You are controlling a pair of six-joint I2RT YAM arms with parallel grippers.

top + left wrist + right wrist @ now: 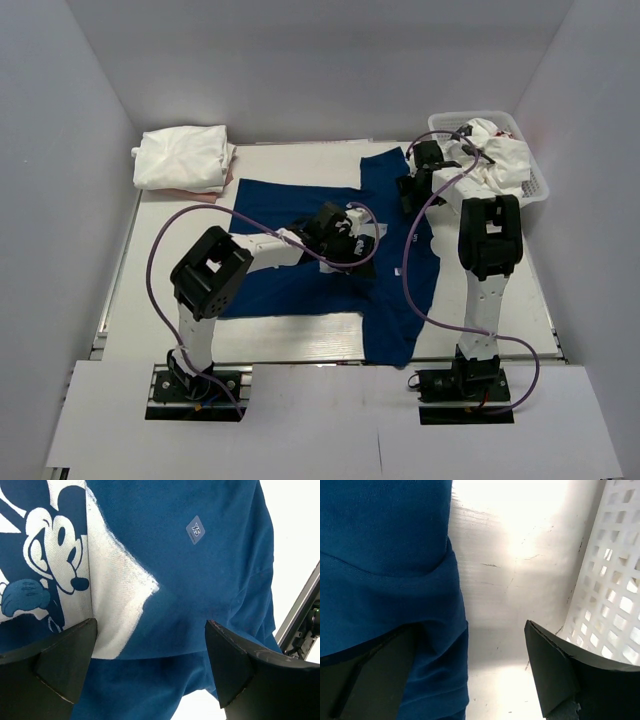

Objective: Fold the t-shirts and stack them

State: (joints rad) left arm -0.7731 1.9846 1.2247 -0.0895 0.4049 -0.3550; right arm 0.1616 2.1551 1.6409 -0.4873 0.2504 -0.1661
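The navy blue t-shirt (270,198) lies spread out on the white table, its pale cartoon print (45,555) facing up. My left gripper (347,243) hovers over the shirt's middle, and its jaws (150,665) stand wide open with blue cloth (210,580) below them and nothing held. My right gripper (408,192) is at the shirt's right edge, open (470,670). Its left finger is at the cloth's edge (385,555) and its right finger (555,670) is over bare table. White t-shirts (495,150) are heaped in the basket. A folded white t-shirt (183,158) lies at the back left.
The white plastic mesh basket (538,185) stands at the back right, and its wall (615,580) is close beside my right gripper. A small "XS" label (196,529) sits on the blue shirt. Grey walls enclose the table (150,290) on three sides.
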